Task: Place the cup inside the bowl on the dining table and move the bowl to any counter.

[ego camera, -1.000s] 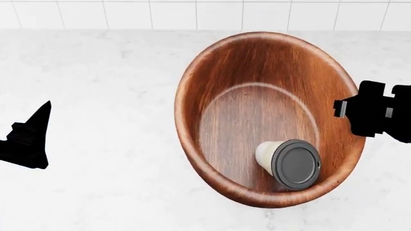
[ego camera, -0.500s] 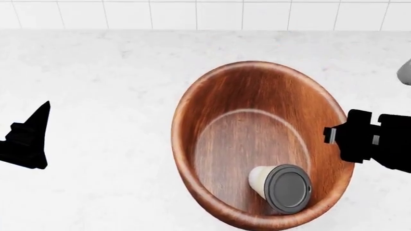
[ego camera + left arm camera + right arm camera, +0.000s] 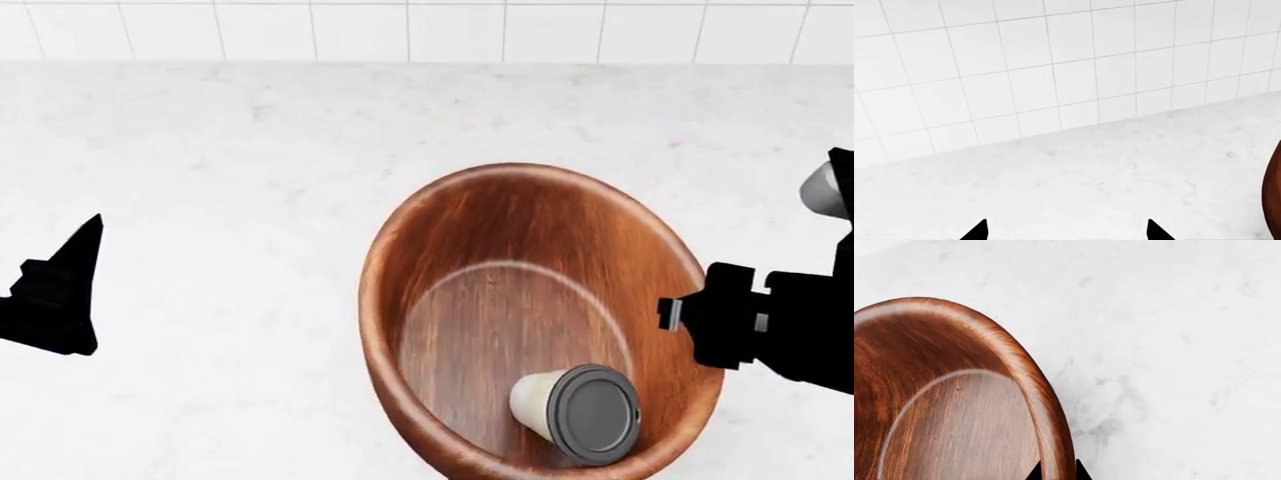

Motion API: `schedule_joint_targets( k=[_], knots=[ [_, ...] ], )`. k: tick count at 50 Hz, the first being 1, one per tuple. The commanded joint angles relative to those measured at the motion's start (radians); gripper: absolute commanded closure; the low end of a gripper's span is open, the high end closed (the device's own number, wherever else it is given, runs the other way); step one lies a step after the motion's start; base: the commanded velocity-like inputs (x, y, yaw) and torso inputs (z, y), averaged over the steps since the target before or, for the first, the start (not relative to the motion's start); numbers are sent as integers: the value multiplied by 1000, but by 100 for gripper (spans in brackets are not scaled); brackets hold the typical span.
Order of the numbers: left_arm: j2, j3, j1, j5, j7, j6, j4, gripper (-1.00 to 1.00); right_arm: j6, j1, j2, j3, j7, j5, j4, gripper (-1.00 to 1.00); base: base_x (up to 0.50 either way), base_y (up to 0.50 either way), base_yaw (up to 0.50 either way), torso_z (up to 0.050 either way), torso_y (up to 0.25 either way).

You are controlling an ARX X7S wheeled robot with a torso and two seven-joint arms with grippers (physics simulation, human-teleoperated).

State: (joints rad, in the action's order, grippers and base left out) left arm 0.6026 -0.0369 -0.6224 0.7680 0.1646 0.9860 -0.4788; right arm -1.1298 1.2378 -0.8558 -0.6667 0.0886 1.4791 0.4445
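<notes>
We judge the bowl [image 3: 534, 320] stiff and fairly heavy; its thick wooden wall suits a pinch at the rim, where the right end effector [image 3: 1057, 471] has it, one fingertip inside and one outside, closed on the wall. The cup [image 3: 577, 408] looks light and is free to roll, so we would keep the bowl level. The bowl is reddish-brown with clear grain and a pale ring on its floor. It fills the lower centre-right of the head view, over the marbled counter [image 3: 200, 200]; we cannot tell whether it rests there. The lidded cream cup lies on its side within. The left end effector [image 3: 1066, 230], spread wide, holds nothing.
</notes>
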Motion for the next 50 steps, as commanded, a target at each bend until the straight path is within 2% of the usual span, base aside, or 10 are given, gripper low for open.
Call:
schedule_joint_targets(
  k=[1, 10, 11, 33, 39, 40, 41, 45, 47, 50],
  knots=[
    [9, -15, 14, -42, -13, -39, 14, -100, 35, -19, 39, -21, -47, -4, 40, 100, 0, 0, 0, 0, 0],
    [7, -23, 13, -42, -17, -43, 19, -100, -8, 45, 20, -7, -17, 20, 32, 100, 0, 0, 0, 0, 0],
    [7, -23, 11, -41, -16, -42, 19, -100, -6, 49, 18, -4, -16, 21, 32, -100, 0, 0, 0, 0, 0],
    [10, -30, -1, -35, -12, -35, 21, -100, 43, 102, -11, 37, 0, 15, -43, -100, 0, 0, 0, 0, 0],
    [2, -23, -31, -13, -2, -5, 36, -100, 250, 12, -104, 40, -33, -154, -325, -100, 0, 0, 0, 0, 0],
    [-2, -30, -40, -15, 2, 1, 40, -100, 366, -22, -130, 20, -22, -295, -407, -100, 0, 0, 0, 0, 0],
    [-6, -28, -50, -10, 5, 8, 46, -100, 408, -40, -154, -7, -60, -361, -461, -100, 0, 0, 0, 0, 0],
    [-10, -38, -92, -1, 11, 35, 55, -100, 527, -121, -192, 39, -6, -371, -533, -100, 0, 0, 0, 0, 0],
    [-18, -23, -167, 41, 12, 91, 86, -100, 601, -164, -255, 98, 101, -378, -609, -100, 0, 0, 0, 0, 0],
    [-23, -17, -284, 73, 3, 145, 149, -100, 537, -111, -306, 119, 103, -329, -668, -100, 0, 0, 0, 0, 0]
  ],
)
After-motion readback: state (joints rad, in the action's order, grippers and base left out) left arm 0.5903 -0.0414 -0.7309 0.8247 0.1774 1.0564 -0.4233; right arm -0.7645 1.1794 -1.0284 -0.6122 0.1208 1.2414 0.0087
